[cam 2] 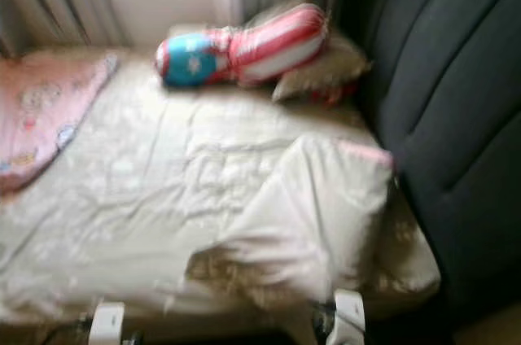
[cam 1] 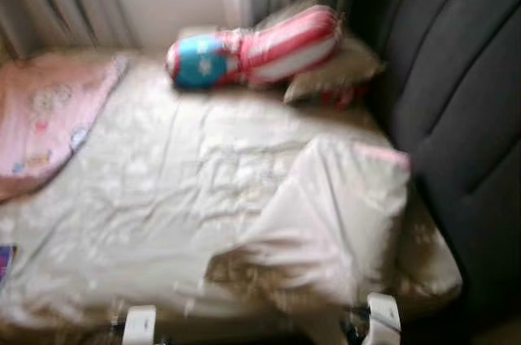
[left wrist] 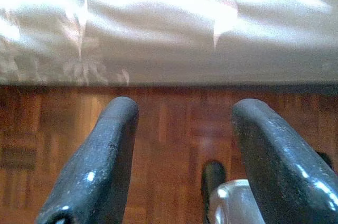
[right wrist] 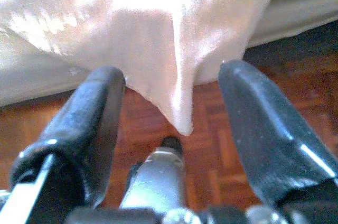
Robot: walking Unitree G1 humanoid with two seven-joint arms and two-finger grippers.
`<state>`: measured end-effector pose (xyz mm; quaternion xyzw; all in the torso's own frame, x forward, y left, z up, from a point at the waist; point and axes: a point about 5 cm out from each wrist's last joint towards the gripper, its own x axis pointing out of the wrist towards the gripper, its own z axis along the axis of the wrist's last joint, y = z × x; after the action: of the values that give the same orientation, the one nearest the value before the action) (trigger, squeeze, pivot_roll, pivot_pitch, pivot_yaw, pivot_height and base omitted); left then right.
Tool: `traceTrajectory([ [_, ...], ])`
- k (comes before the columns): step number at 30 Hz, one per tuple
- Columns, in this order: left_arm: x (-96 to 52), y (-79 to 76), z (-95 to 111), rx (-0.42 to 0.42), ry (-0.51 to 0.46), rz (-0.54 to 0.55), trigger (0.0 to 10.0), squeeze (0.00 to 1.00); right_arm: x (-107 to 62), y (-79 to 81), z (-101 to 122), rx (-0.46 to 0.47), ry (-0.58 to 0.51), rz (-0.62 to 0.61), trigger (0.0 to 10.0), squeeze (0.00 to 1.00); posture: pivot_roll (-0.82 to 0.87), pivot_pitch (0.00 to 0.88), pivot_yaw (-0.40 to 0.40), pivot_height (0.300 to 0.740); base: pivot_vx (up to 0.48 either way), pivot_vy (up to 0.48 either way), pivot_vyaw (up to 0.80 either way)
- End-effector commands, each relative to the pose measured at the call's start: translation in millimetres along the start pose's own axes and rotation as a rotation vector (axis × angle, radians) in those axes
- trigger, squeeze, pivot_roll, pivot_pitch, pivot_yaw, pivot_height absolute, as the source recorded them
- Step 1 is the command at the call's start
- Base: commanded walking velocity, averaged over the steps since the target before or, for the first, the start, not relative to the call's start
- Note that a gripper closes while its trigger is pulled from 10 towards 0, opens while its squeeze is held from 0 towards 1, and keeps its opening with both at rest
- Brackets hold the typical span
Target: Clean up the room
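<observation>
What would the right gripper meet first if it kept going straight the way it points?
Most likely the hanging corner of the cream blanket, which droops off the bed edge between the open fingers of the right gripper. Depth is hard to judge; the wooden floor lies below it.

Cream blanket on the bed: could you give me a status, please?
Both tools open, empty, low at bed's foot. Right tool facing cream blanket's hanging corner. Striped red-and-white bolster at bedhead.

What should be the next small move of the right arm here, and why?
Probably ease the right gripper forward and close on the hanging corner of the cream blanket. Its jaws are open, one on each side of that corner, which droops over the bed's edge above the wooden floor and is not yet gripped.
</observation>
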<state>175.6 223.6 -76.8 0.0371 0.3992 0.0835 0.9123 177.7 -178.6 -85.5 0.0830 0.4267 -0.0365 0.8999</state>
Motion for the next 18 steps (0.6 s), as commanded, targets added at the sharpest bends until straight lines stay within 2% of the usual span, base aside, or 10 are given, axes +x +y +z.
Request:
traceTrajectory([
  [1,1.1,-10.4,3,-0.019,-0.005,-0.025,10.0,0.0,-2.0,-12.0,0,0.009,-0.007,-0.032,10.0,0.0,0.06,0.0,-0.025,0.74,0.307,0.0,0.0],
  [5,1.0,-10.5,3,-0.017,-0.005,-0.024,10.0,0.0,-2.2,-12.1,1,0.015,-0.017,-0.03,10.0,0.0,0.06,0.0,-0.026,0.74,0.289,0.0,0.0],
  [11,1.4,-12.2,5,-0.014,-0.025,-0.033,10.0,0.0,-2.5,-11.5,2,0.026,-0.038,-0.017,10.0,0.0,0.06,0.0,-0.028,0.74,0.0,0.0,0.0],
  [16,5.4,-17.1,30,-0.014,-0.14,-0.074,10.0,0.0,-3.1,-10.6,5,0.047,-0.089,0.002,10.0,0.0,0.05,0.0,-0.031,0.74,0.0,0.0,0.0],
  [18,5.8,-17.7,34,-0.014,-0.154,-0.079,10.0,0.0,-3.2,-10.6,6,0.05,-0.094,0.003,10.0,0.0,0.05,0.0,-0.031,0.74,0.0,0.0,0.0],
])
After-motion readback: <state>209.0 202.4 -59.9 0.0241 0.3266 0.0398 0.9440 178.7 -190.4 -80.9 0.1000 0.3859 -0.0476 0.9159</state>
